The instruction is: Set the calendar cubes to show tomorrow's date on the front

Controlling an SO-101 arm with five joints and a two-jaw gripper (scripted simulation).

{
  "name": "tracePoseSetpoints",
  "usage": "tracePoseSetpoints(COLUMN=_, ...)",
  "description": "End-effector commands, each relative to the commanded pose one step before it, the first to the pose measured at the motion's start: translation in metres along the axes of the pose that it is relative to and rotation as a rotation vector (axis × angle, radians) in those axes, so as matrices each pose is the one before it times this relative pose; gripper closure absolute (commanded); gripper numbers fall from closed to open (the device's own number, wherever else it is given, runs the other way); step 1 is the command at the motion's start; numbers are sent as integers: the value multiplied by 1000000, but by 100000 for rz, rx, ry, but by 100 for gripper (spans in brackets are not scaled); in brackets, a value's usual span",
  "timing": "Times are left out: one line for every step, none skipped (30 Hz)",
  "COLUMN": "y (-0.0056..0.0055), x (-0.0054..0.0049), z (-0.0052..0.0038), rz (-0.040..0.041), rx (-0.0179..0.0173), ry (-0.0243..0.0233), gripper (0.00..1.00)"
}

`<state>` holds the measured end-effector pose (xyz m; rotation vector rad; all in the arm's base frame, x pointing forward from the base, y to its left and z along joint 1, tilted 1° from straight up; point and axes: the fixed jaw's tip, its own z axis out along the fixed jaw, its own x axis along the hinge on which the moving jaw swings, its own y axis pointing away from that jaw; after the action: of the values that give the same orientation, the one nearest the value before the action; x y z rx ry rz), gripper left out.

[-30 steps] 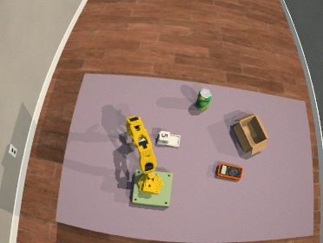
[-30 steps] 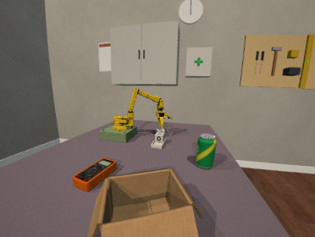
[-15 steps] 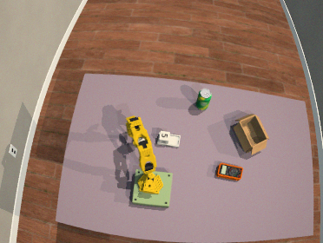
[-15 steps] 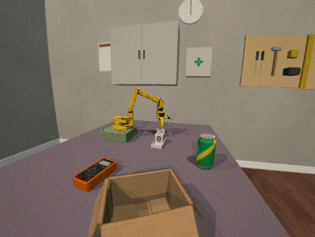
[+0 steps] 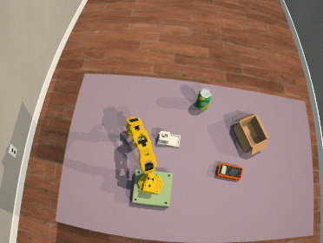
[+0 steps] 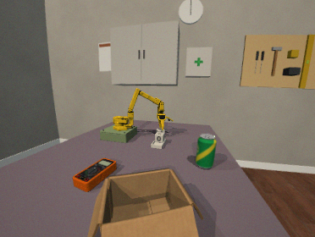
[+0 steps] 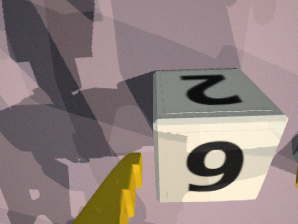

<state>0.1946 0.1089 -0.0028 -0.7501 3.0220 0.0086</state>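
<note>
On the table, 1 cube shows 2 and 6 beside the gripper's parted, empty fingers.
</note>
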Motion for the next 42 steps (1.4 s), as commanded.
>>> tracePoseSetpoints(y=1620, x=3378, z=10330, rz=128, rx=-129, ry=1891, gripper=65)
tracePoseSetpoints(y=5, x=65, z=1610, rz=0, rx=0, ry=0, gripper=65)
tracePoseSetpoints(y=-1, x=72, z=1568, rz=0, rx=0, ry=0, gripper=65)
tracePoseSetpoints(y=5, x=91, z=1508, rz=0, rx=0, ry=0, gripper=65)
tracePoseSetpoints(y=0, x=93, z=1436, rz=0, rx=0, ry=0, gripper=65)
tracePoseSetpoints(y=6, x=100, z=1352, rz=0, rx=0, ry=0, gripper=65)
tracePoseSetpoints(y=0, x=0, z=0, rz=0, rx=0, ry=0, gripper=65)
tracePoseSetpoints(y=0, x=0, z=0, rz=0, rx=0, ry=0, gripper=65)
tracePoseSetpoints(y=0, x=104, z=1268, rz=0, rx=0, ry=-1, gripper=65)
tracePoseSetpoints(y=5, x=105, z=1167, rz=0, rx=0, ry=0, gripper=65)
tracePoseSetpoints(y=-1, x=102, z=1065, rz=0, rx=0, ry=0, gripper=65)
tracePoseSetpoints(y=6, x=93, z=957, rz=0, rx=0, ry=0, gripper=65)
tracePoseSetpoints(y=0, x=90, z=843, rz=0, rx=0, ry=0, gripper=65)
tracePoseSetpoints(y=0, x=81, z=735, rz=0, rx=0, ry=0, gripper=65)
tracePoseSetpoints(y=6, x=72, z=614, rz=0, rx=0, ry=0, gripper=65)
tracePoseSetpoints(y=0, x=57, z=512, rz=0, rx=0, ry=0, gripper=65)
tracePoseSetpoints(y=0, x=49, z=398, rz=0, rx=0, ry=0, gripper=65)
tracePoseSetpoints(y=0, x=39, z=307, rz=0, rx=0, ry=0, gripper=65)
tracePoseSetpoints(y=0, x=24, z=211, rz=0, rx=0, ry=0, gripper=65)
tracePoseSetpoints(y=0, x=20, z=139, rz=0, rx=0, ry=0, gripper=65)
tracePoseSetpoints(y=0, x=10, z=72, rz=0, rx=0, ry=0, gripper=65)
tracePoseSetpoints(y=0, x=-1, z=24, rz=0, rx=0, ry=0, gripper=65)
tracePoseSetpoints(y=0, x=0, z=6, rz=0, rx=0, ry=0, gripper=65)
tracePoseSetpoints(y=0, x=0, z=0, rz=0, rx=0, ry=0, gripper=65)
tracePoseSetpoints(y=0, x=0, z=0, rz=0, rx=0, ry=0, gripper=65)
tracePoseSetpoints(y=0, x=4, z=2, rz=2, rx=1, ry=-1, gripper=65)
tracePoseSetpoints(y=0, x=0, z=0, rz=0, rx=0, ry=0, gripper=65)
tracePoseSetpoints(y=-6, x=0, z=0, rz=0, rx=0, ry=0, gripper=65)
tracePoseSetpoints(y=-18, x=0, z=0, rz=0, rx=0, ry=0, gripper=65)
tracePoseSetpoints(y=-18, x=0, z=0, rz=0, rx=0, ry=0, gripper=65)
tracePoseSetpoints(y=-30, x=0, z=0, rz=0, rx=0, ry=0, gripper=65)
tracePoseSetpoints(y=-36, x=-6, z=0, rz=0, rx=0, ry=0, gripper=65)
tracePoseSetpoints(y=-48, x=0, z=0, rz=0, rx=0, ry=3, gripper=65)
tracePoseSetpoints(y=-60, x=0, z=0, rz=0, rx=0, ry=0, gripper=65)
tracePoseSetpoints(y=-72, x=0, z=0, rz=0, rx=0, ry=0, gripper=65)
tracePoseSetpoints(y=-84, x=0, z=0, rz=0, rx=3, ry=0, gripper=66)
tracePoseSetpoints(y=-90, x=0, z=0, rz=0, rx=0, ry=0, gripper=66)
tracePoseSetpoints(y=-102, x=-6, z=0, rz=0, rx=0, ry=0, gripper=66)
tracePoseSetpoints(y=-108, x=0, z=0, rz=0, rx=0, ry=0, gripper=66)
tracePoseSetpoints(y=-120, x=0, z=0, rz=0, rx=0, ry=0, gripper=66)
tracePoseSetpoints(y=0, x=0, z=0, rz=0, rx=0, ry=0, gripper=66)
tracePoseSetpoints(y=0, x=0, z=0, rz=0, rx=0, ry=0, gripper=66)
